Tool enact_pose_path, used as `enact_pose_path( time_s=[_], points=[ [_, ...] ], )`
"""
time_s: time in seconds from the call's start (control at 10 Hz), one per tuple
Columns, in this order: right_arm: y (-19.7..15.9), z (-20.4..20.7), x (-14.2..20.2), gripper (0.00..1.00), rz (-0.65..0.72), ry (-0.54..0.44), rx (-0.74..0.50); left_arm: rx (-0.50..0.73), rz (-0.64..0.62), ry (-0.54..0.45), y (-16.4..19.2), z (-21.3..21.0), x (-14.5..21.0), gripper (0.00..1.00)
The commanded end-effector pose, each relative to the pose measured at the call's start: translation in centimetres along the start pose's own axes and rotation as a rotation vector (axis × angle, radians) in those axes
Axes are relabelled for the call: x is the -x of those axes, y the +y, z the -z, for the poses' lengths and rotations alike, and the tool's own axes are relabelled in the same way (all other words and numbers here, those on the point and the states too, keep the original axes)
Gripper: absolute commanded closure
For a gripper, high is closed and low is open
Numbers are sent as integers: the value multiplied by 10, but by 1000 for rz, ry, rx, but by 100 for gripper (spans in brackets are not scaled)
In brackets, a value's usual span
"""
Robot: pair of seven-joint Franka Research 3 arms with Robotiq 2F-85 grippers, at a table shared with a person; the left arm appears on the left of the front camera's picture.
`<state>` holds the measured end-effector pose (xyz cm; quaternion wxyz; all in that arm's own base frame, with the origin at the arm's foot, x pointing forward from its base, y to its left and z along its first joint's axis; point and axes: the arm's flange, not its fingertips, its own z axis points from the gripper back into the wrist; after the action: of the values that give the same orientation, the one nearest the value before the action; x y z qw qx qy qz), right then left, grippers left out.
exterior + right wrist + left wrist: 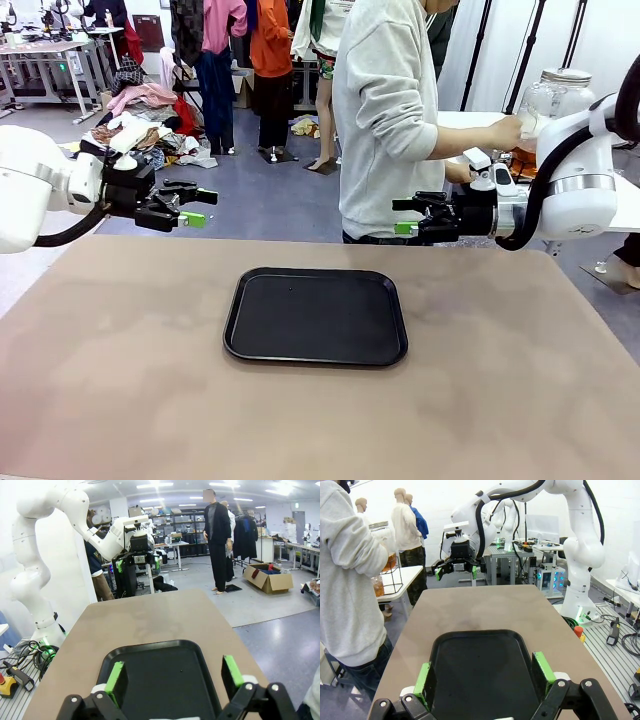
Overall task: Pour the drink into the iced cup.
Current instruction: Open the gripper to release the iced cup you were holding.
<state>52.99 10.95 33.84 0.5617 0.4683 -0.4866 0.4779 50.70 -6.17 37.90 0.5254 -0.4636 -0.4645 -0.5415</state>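
While both arms hover above the tan table (120, 380), the black tray (316, 315) lies nearest the camera at the table's middle, bare. Past its far edge on the robot's left, the left gripper (196, 207) points inward with its green-padded fingers spread wide, clasping nothing and touching nothing; from its own wrist the pads (424, 679) frame the tray (482, 675) below. Across from it, the right gripper (410, 216) faces back toward the middle, its fingers likewise spread apart and empty, well clear of the tabletop; its wrist view shows the pads (116, 679) set wide over the tray (160, 680). Beyond the table's far edge stands a person in a grey sweatshirt (385, 110), one hand (508, 131) reaching to a side table at the right. There sits the large glass jar (556, 95) with the drink (390, 562), amber liquid low in the glass, well apart from both grippers.
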Motion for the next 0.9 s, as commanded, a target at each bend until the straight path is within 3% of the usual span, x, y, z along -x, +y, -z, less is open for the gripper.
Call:
enact_pose_path(
  time_s=[0.0, 0.8],
  points=[
    [-1, 2, -2, 0, 2, 2, 0, -6, 2, -1, 0, 0, -1, 0],
    [-1, 2, -2, 0, 2, 2, 0, -6, 2, -1, 0, 0, -1, 0]
  ],
)
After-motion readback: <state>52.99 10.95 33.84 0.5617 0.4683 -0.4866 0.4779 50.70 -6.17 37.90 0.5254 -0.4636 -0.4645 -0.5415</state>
